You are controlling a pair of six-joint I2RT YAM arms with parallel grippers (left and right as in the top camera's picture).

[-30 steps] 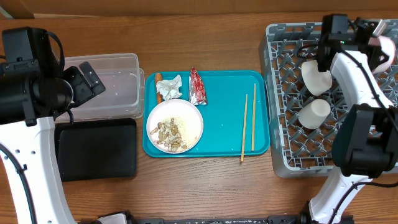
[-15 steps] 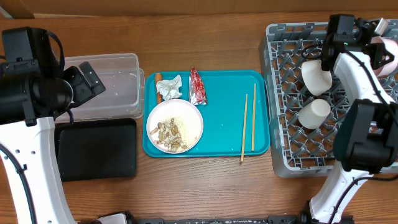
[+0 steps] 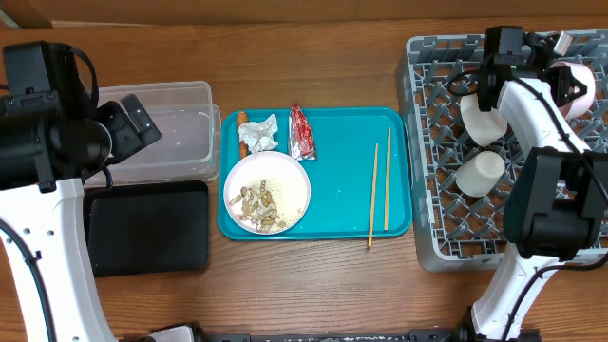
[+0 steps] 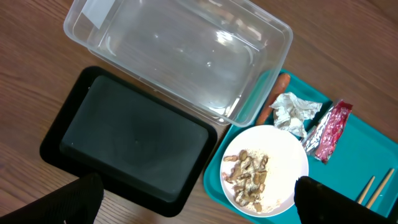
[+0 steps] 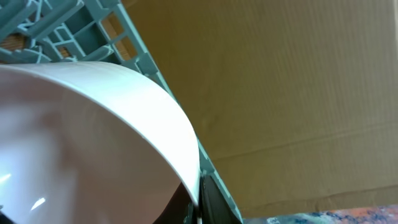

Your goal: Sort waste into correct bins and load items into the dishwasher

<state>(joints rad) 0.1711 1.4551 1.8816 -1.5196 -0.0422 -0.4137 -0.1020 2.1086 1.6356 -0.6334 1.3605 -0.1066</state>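
My right gripper [image 3: 562, 81] is shut on the rim of the pinkish-white bowl [image 3: 579, 90] over the far right corner of the grey dish rack [image 3: 432, 142]. In the right wrist view the bowl [image 5: 93, 130] fills the left half of the frame and its edge is pinched between my fingers [image 5: 214, 202]. My left gripper [image 3: 133, 122] hangs open and empty above the clear tub [image 3: 195, 90] and the black tray [image 3: 147, 228]. On the teal tray lie a white napkin [image 3: 263, 133], a red wrapper [image 3: 301, 132], an orange piece [image 3: 242, 121] and a white plate [image 3: 285, 180] with beige scraps [image 3: 258, 207].
Two white cups [image 3: 483, 117] [image 3: 480, 174] lie in the rack. Two chopsticks [image 3: 380, 190] lie on the right half of the teal tray [image 3: 342, 199]. The left wrist view shows the tub [image 4: 180, 56], black tray [image 4: 130, 140] and plate [image 4: 280, 155] below. A cardboard wall [image 5: 298, 93] stands behind the rack.
My right wrist has shifted slightly left over the rack's far corner, and more of the held bowl shows. The left arm has not moved.
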